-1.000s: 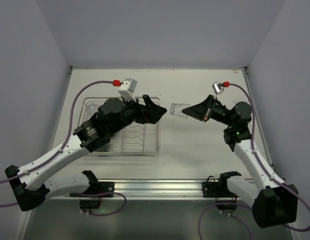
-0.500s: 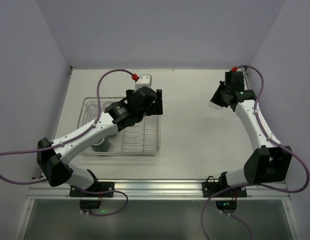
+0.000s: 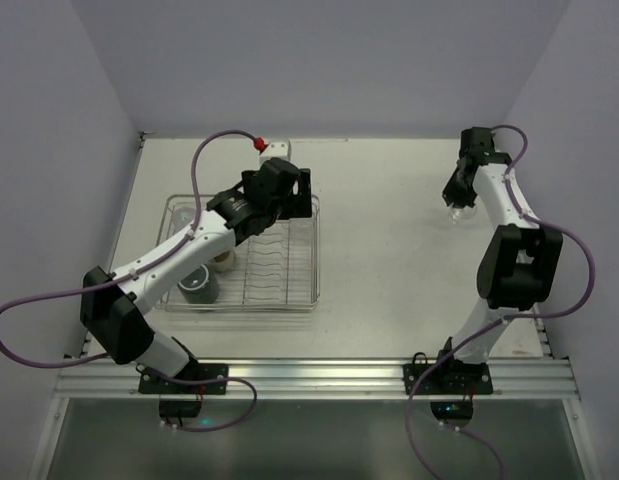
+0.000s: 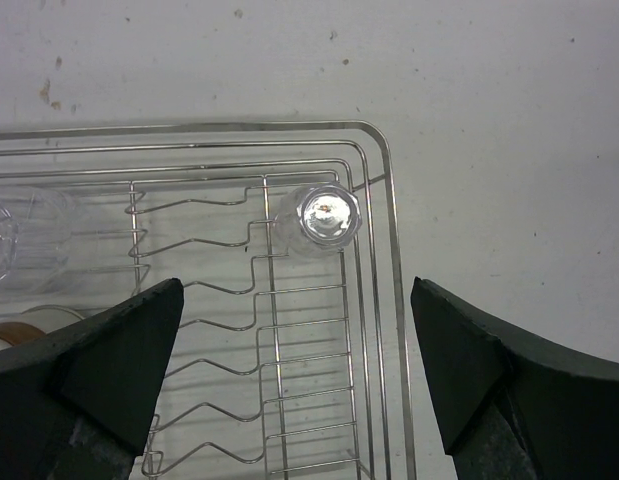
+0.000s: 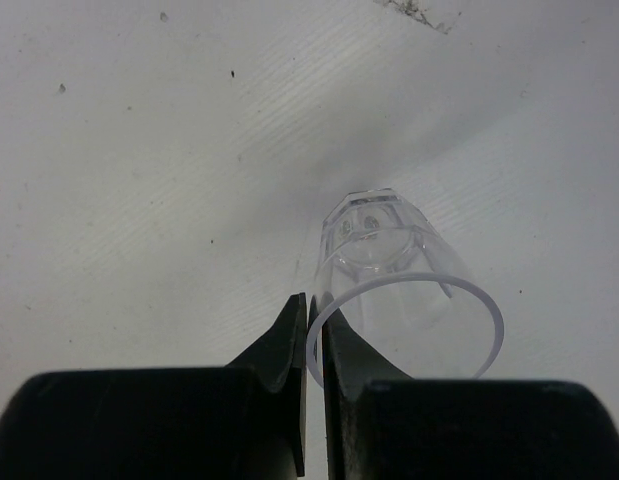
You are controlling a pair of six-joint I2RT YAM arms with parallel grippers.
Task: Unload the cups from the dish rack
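Right pincer (image 5: pixel 309 320) clamps rim wall of clear faceted tumbler (image 5: pixel 404 290): likely light, slick, brittle, so you squeeze gently. Left pincer (image 4: pixel 295 290) spread wide, second clear tumbler (image 4: pixel 322 218) just ahead between fingers.

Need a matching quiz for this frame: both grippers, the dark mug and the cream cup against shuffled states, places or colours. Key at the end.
Things:
1. left gripper
2. right gripper
3. dark mug
4. cream cup

States or places:
A. shut on the rim of a clear tumbler
B. closest to the near-left corner of the dish rack
C. open, above the dish rack
D. has a brownish band

Pairs: 1-C, 2-A, 3-B, 4-D
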